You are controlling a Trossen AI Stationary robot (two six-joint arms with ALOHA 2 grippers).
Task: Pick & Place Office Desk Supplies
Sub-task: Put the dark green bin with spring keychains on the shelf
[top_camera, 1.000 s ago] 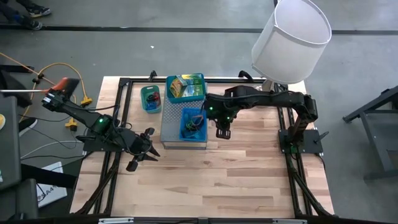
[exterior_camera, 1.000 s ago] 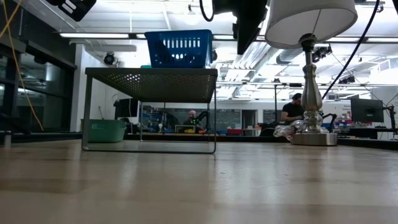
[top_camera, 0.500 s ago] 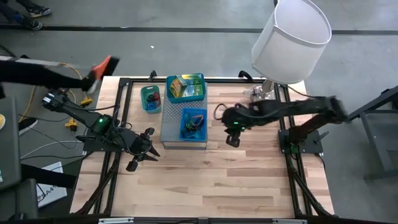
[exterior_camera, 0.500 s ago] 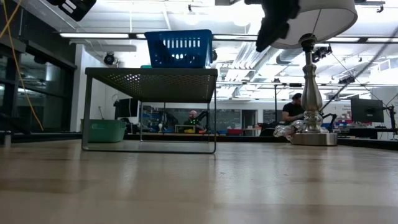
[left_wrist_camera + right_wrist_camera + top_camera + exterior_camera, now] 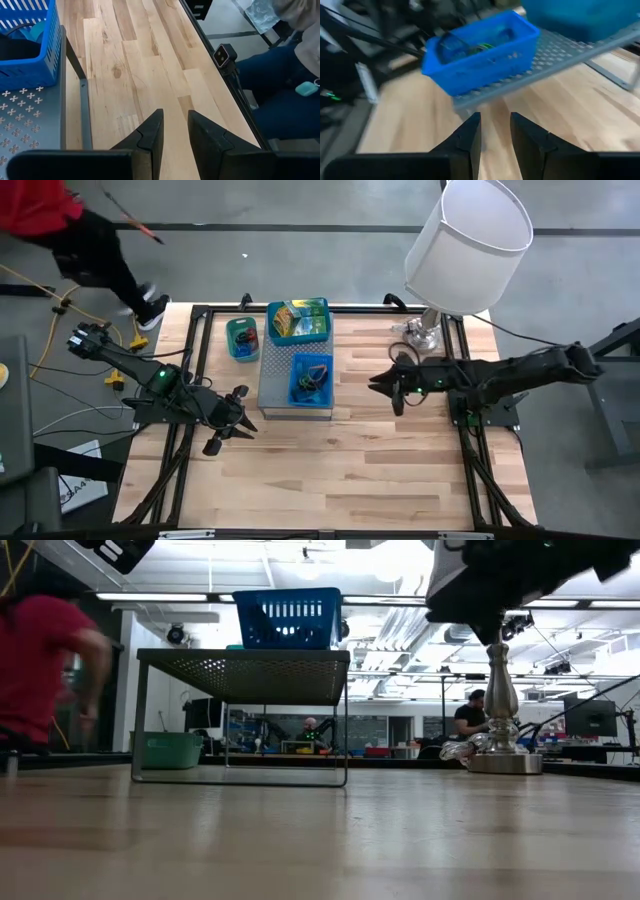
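Observation:
A small blue basket stands on top of the grey perforated box. It holds dark and green bands and other small items. Behind it a teal basket holds yellow-green packets, and a little green tub stands on the table left of that. My right gripper hangs open over the table to the right of the box, pointing at the blue basket, and holds nothing. My left gripper waits open near the box's near left corner, empty.
The lamp with the white shade stands at the far right corner, its base on the table. A person in red moves past the far left corner. Another person's legs are beyond the table edge. Bare wood lies near the box.
My right gripper has drawn back from beside the blue basket toward the table's right edge, and the arm has stretched out low, the fingers now pointing left at the box. A person in red has walked in at the far left. The left arm has kept still.

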